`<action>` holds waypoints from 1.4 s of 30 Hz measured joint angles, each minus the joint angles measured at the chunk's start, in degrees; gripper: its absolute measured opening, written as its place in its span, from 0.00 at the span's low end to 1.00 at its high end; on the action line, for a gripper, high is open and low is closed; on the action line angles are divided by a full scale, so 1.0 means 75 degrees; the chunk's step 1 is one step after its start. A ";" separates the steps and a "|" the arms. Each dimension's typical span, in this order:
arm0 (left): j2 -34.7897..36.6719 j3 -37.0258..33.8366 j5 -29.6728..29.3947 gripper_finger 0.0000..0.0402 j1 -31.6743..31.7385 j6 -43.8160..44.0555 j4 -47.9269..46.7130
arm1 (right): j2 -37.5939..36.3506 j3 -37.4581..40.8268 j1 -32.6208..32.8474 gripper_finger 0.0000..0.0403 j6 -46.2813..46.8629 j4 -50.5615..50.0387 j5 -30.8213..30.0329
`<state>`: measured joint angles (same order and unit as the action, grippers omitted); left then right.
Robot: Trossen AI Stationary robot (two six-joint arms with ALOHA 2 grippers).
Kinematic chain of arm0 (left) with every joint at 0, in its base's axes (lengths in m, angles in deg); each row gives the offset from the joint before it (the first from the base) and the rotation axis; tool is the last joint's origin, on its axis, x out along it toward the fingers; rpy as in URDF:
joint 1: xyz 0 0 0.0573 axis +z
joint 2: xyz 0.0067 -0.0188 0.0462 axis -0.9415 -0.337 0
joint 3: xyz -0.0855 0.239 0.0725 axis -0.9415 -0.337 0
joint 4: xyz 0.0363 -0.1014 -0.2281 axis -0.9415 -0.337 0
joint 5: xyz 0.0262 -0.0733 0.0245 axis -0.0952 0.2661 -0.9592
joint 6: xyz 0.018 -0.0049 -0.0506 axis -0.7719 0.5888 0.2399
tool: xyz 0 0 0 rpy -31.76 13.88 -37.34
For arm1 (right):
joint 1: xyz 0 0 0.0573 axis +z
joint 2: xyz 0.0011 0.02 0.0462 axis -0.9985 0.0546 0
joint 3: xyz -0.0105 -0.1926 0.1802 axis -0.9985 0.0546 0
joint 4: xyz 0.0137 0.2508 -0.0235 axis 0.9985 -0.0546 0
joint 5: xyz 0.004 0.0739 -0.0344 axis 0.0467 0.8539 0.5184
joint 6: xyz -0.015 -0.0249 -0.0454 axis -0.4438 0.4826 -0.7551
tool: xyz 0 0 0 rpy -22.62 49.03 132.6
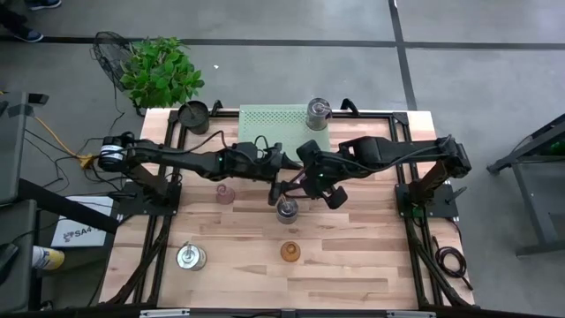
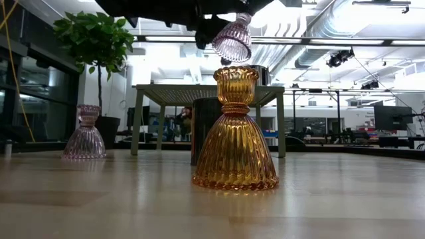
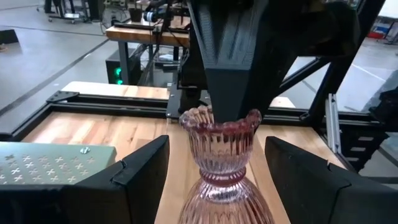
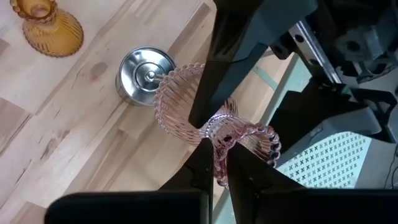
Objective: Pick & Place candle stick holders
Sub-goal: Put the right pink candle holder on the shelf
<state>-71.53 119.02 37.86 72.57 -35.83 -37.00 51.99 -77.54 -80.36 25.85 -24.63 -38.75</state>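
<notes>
I've got the right gripper (image 4: 214, 163) clenched on the scalloped rim of a pink glass holder (image 4: 186, 106), lifted clear of the table (image 1: 353, 265). One finger looks inside the cup, one outside, so it's a thin pinch on the lip only.

The left gripper (image 3: 214, 180) is spread wide w/ the same holder between its fingers, not touching as far as I can tell. Looks like a handover setup.

Handling, my read: ribbed glass, stiff, slick, chips easily at the rim. Prob. light-ish but bottom-heavy given the flared skirt. A better hold would be the narrow neck just under the cup, where the ribs give some bite; that's about where the left fingers sit.

Orientation: long axis runs cup to skirt. It's tilted, skirt swinging out away from the right claw, cup end at the fingertips. Not upright.

Just below the held piece sits a silver holder (image 4: 144, 73) on the wood; the amber holder (image 4: 47, 23) is farther out beyond that. A second pink holder (image 1: 226, 193) stands upright, under the left arm side.
</notes>
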 joint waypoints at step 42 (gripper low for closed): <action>0.0000 -0.0006 0.0176 0.29 -0.0003 0.0146 -0.0169 | -0.0009 0.0003 0.0002 0.16 0.0214 0.0334 -0.0064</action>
<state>-71.53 118.97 39.18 72.55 -34.73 -38.27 51.93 -77.52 -80.35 27.46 -22.12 -39.23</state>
